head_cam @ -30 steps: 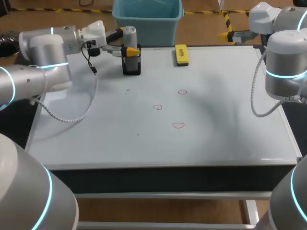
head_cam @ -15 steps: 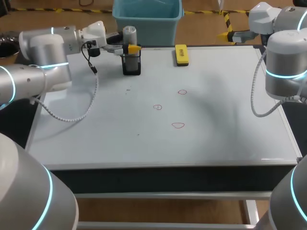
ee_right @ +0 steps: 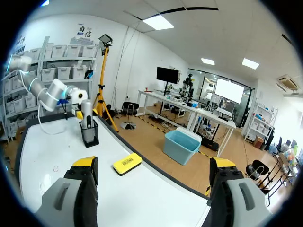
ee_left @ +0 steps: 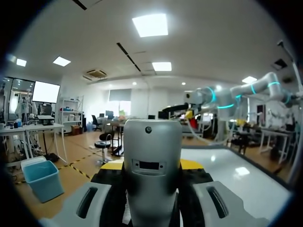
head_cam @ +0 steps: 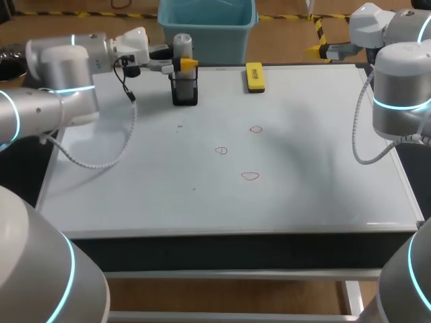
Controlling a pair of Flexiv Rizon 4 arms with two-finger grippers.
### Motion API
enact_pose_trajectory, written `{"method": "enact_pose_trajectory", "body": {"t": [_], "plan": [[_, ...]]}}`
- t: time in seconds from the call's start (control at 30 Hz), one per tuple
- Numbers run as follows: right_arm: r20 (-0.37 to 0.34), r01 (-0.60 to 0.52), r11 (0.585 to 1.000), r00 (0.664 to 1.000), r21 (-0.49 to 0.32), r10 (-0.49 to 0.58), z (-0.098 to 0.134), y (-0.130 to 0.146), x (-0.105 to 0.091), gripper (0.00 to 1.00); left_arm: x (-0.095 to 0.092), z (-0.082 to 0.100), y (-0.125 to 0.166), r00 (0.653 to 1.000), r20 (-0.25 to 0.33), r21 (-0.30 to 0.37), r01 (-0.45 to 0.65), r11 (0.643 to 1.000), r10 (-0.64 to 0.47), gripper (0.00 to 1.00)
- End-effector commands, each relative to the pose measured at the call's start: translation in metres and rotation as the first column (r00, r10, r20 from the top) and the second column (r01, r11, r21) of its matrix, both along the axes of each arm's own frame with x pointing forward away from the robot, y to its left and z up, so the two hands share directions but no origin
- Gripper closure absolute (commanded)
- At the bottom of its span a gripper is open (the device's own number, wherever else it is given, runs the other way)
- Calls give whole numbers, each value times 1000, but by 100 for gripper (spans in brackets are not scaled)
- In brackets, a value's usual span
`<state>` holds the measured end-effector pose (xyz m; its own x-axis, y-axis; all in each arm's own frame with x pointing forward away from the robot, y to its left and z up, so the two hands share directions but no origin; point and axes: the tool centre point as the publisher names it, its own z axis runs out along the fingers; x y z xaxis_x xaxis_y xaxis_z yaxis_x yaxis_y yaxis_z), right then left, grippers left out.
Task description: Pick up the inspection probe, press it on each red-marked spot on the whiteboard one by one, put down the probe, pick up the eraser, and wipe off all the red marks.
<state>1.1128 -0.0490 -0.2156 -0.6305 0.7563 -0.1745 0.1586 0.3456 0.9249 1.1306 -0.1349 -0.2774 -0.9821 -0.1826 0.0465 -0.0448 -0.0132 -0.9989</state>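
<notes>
Grey probe (head_cam: pixel 182 48) upright in black holder (head_cam: pixel 184 93), yellow eraser (head_cam: pixel 254 76) nearby, three red marks (head_cam: pixel 250 176) on whiteboard (head_cam: pixel 323 168)

Glossy silver-grey left arm (head_cam: pixel 64 67) and right arm (head_cam: pixel 402 87) bear glowing cyan rings; a coiled grey cable (head_cam: pixel 101 166) trails off the left wrist.

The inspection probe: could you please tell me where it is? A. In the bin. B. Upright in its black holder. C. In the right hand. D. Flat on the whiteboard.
B: the inspection probe stands upright in the black holder, gripped by the left hand.
</notes>
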Motion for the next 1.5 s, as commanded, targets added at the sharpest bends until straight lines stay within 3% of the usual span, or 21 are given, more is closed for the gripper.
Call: {"method": "enact_pose_trajectory", "body": {"t": [0.03,0.3,0.9,1.07,1.27,1.5], "plan": [[0,-1,1000,1000,0,1,0,0,0,0,-5,9,0,1000,5,7,0,1000,0,100],[0,-1,1000,1000,0,1,0,0,0,0,-8,24,-3,1000,14,-3,22,1000,-21,100],[0,-1,1000,1000,0,1,0,0,0,0,-15,84,0,996,79,-19,37,999,-36,100],[0,-1,1000,1000,0,1,0,0,0,0,-18,99,8,997,71,-54,22,998,-18,100],[0,-1,1000,1000,0,1,0,0,0,0,-29,114,16,998,70,-90,17,996,-11,100],[0,-1,1000,1000,0,1,0,0,0,0,-46,119,30,997,72,-100,30,995,-23,100]]}}
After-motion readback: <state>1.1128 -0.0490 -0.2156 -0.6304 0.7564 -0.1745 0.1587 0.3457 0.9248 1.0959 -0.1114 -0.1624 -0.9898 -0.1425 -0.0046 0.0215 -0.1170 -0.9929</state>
